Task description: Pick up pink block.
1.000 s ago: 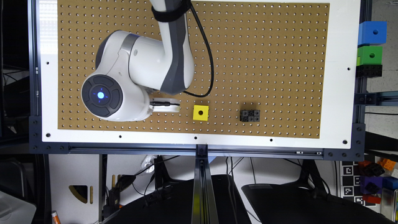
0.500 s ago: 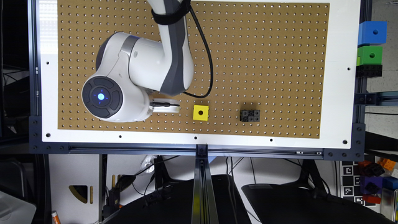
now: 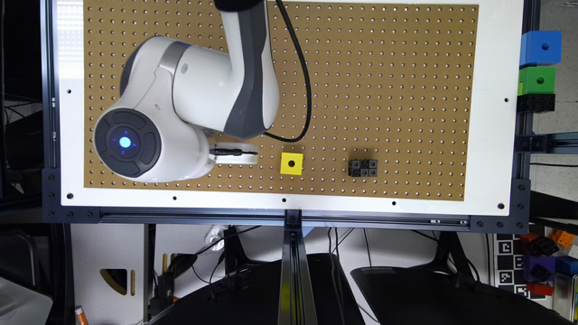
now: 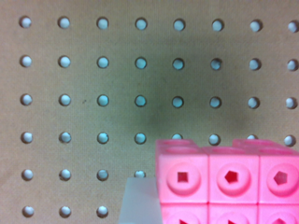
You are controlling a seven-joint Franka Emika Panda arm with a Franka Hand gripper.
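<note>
The arm reaches over the pegboard. In the wrist view the pink block [image 4: 229, 179] is held in the gripper [image 3: 235, 153], off the board, toward 5 o'clock, one finger [image 4: 138, 200] touching its side; its long axis runs 3-to-9. The jaw width I cannot tell.

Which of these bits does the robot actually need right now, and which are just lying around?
Part of the job:
- pink block, close under the wrist camera
- end effector

Just lying about:
- yellow cube on the pegboard
- black brick
- blue cube and green cube, stacked off the board's edge
</note>
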